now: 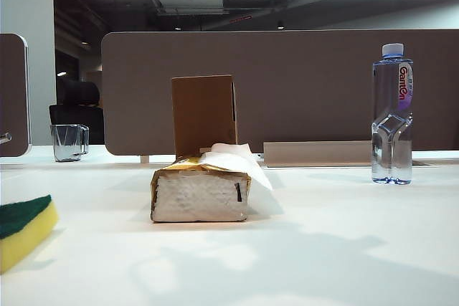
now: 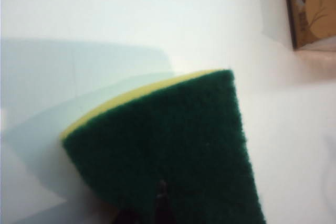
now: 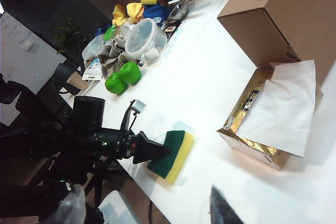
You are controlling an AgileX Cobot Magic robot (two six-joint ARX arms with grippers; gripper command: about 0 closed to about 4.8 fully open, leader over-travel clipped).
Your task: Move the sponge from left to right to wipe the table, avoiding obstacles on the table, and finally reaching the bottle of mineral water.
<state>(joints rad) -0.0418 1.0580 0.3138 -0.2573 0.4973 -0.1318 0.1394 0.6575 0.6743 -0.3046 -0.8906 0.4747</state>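
Resting at the table's (image 1: 301, 263) left edge, the sponge (image 1: 23, 231) lies green side up, clamped by the left gripper (image 3: 157, 150), whose fingers close on its near end. Well to its right sits the tissue pack (image 1: 201, 191), the cardboard box (image 1: 204, 114) upright behind it. The mineral water bottle (image 1: 391, 116) stands far right. The right gripper (image 3: 223, 208), barely visible, appears spread and empty above the table.

1. A small clear glass mug (image 1: 69, 142) stands at the far left edge, before a dark office chair (image 1: 301, 84).
2. On the table's far end lies clutter — two green plastic balls (image 3: 122, 78), a clear plastic tub (image 3: 143, 38), yellow cloth pieces (image 3: 128, 10).
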